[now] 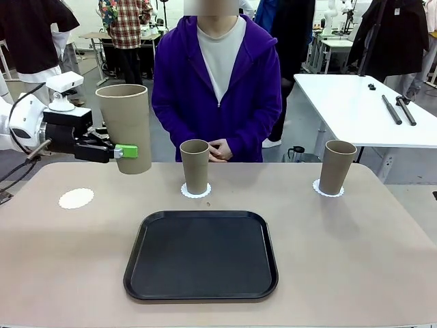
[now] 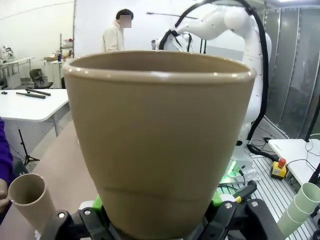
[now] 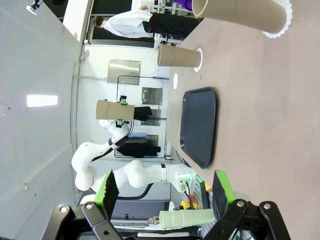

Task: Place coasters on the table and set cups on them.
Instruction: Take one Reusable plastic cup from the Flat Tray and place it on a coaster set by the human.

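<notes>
A: Where is the third cup (image 1: 124, 127)?

B: The left gripper (image 1: 120, 152) has it. It is up in the air, above the left end of the beige table (image 1: 355, 260). The cup stands straight up.

A: How does the gripper hold it?

B: It comes in from the side and pinches the cup low down, near the bottom. One green pad (image 1: 127, 152) shows pressed on the cup's wall. In the left wrist view the cup (image 2: 160, 145) stands big between the two fingers, with green pads on both sides of its lower part.

A: Is there a coaster under it?

B: A bare white coaster (image 1: 76, 198) lies on the table, lower and a little to the left of the held cup. The cup is not touching it.

A: And the other cups?

B: The middle cup (image 1: 195, 166) stands on its coaster (image 1: 196, 190), just behind the black tray (image 1: 201, 255). The right cup (image 1: 337, 167) stands on its coaster (image 1: 328, 188) too, well apart from the middle one. The person's hands (image 1: 220, 150) are together at the far edge of the table, just beside the middle cup.

A: What about the other gripper?

B: The right gripper (image 3: 164, 192) is spread wide with nothing between its fingers. It is at the right end of the table, on the right cup's side.
</notes>
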`<state>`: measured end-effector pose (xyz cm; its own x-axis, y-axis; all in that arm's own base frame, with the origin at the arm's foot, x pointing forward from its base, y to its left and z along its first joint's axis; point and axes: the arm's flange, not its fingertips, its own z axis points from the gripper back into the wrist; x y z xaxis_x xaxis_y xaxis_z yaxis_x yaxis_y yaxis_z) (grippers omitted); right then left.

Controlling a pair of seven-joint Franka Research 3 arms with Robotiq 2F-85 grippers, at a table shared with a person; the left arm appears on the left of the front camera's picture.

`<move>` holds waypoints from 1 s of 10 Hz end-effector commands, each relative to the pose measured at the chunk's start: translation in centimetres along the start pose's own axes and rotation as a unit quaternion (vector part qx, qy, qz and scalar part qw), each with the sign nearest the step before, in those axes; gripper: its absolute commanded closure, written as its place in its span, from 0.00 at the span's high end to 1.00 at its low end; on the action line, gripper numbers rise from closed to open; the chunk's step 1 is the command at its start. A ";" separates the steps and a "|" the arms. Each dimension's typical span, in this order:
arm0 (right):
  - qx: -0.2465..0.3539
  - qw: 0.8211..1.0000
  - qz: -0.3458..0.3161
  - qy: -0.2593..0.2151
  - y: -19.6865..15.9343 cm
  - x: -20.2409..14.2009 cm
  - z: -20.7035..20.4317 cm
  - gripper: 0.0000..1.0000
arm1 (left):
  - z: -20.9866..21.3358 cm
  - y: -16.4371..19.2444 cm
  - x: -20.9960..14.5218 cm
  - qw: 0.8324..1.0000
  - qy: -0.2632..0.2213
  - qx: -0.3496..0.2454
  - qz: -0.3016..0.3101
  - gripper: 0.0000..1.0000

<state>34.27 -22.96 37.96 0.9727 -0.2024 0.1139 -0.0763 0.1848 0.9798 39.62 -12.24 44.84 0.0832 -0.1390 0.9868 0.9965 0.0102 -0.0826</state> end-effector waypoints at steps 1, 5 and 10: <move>0.000 1.000 -0.003 0.001 0.1 -0.1 0.0 1.00 | 5.4 5.3 -0.5 1.000 0.001 0.015 -0.025 0.82; 0.000 1.000 -0.003 0.001 0.1 -0.1 0.0 1.00 | 18.1 10.5 -1.4 0.988 -0.021 0.145 -0.044 0.82; 0.000 1.000 -0.003 0.001 0.1 -0.1 0.0 1.00 | 24.5 13.7 -4.1 0.977 -0.001 0.213 -0.030 0.82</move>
<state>34.26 -22.98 37.96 0.9726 -0.2029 0.1138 -0.0760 0.1849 0.9798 52.20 12.39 42.87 0.0474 -0.1503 0.9875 0.9141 0.4051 0.0178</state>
